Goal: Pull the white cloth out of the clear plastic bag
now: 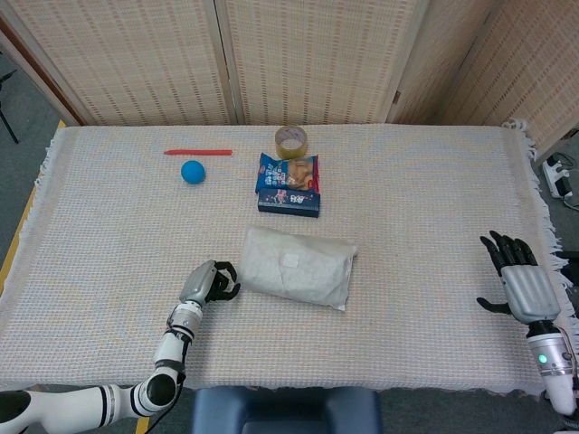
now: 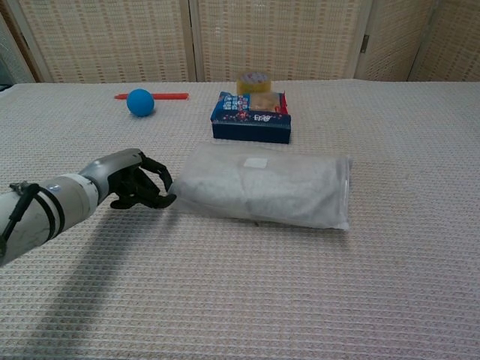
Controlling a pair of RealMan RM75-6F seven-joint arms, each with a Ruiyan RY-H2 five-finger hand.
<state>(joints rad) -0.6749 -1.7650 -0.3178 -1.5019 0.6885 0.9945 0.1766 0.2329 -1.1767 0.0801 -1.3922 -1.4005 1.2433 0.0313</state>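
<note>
The clear plastic bag lies flat in the middle of the table, with the folded white cloth filling it. My left hand is at the bag's left end, low over the table. In the chest view the left hand has its fingers curled in, and its fingertips touch the bag's left edge. Whether they pinch the plastic does not show. My right hand hovers near the table's right edge, far from the bag, fingers spread and holding nothing. It is outside the chest view.
Behind the bag sits a blue snack box with a roll of tape beyond it. A blue ball and a red pen lie at the back left. A woven screen stands behind the table.
</note>
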